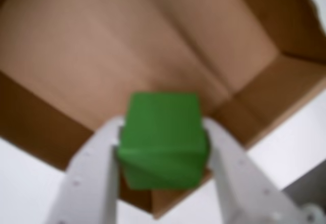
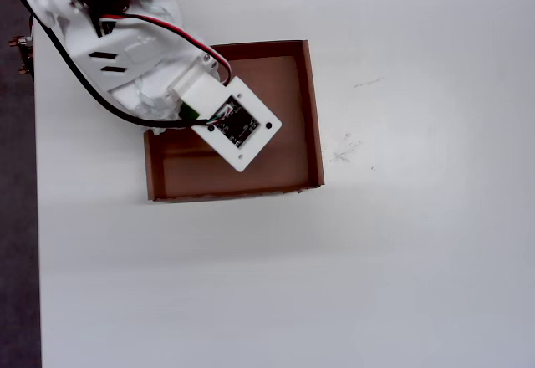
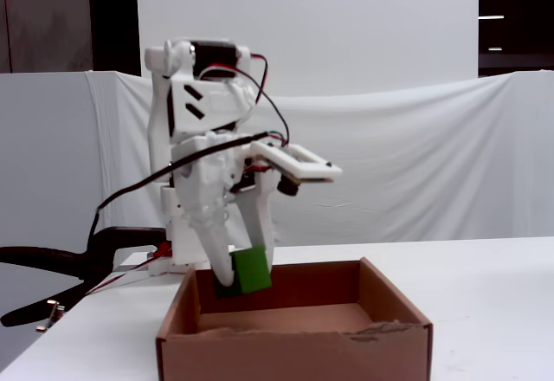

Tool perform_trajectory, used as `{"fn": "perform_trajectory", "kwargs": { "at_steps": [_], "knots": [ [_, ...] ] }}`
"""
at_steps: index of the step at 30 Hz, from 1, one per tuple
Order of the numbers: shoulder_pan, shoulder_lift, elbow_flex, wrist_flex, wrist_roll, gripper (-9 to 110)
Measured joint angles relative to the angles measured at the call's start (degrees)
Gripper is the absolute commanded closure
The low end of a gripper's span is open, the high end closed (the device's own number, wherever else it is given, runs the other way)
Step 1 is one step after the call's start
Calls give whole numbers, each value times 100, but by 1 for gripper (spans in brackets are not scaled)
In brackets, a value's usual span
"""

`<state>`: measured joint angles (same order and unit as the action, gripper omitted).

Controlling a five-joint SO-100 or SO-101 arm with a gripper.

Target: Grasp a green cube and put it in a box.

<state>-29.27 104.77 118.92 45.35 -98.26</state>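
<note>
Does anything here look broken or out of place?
Only small things: the brown cardboard box has a ragged, torn top edge on its near wall in the fixed view, and the small green cube sits tilted in the white hand. Nothing is spilled.

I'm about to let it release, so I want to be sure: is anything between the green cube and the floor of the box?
Nothing visible. The gripper holds the green cube just inside the box, above bare cardboard floor. The wrist view shows only plain floor beneath the cube, with the near wall close by.
</note>
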Motion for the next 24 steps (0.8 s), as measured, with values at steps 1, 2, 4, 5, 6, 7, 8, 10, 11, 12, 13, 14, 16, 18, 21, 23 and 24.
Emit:
{"fn": "perform_trajectory", "kwargs": {
  "at_steps": [1, 2, 4, 5, 6, 7, 8, 10, 11, 12, 13, 14, 16, 18, 21, 23, 24],
  "knots": [
    [0, -35, 123, -97, 0, 87],
    [0, -79, 185, -149, 0, 87],
    [0, -123, 211, -185, 0, 87],
    [9, -123, 211, -193, 0, 87],
    [9, -149, 211, -211, 0, 87],
    [9, -185, 211, -237, 0, 87],
    [9, -211, 211, -237, 0, 87],
    [9, -281, 211, -237, 0, 87],
    [-9, -299, 211, -229, 0, 87],
    [-114, -360, 211, -193, 0, 87],
    [-114, -360, 211, -193, 0, 87],
    [-185, -360, 211, -193, 0, 87],
    [-202, -360, 211, -193, 0, 87],
    [-255, -360, 211, -193, 0, 87],
    [-299, -431, 211, -193, 0, 86],
    [-325, -501, 211, -202, 0, 86],
    [-334, -536, 290, -325, 0, 86]
  ]
}}
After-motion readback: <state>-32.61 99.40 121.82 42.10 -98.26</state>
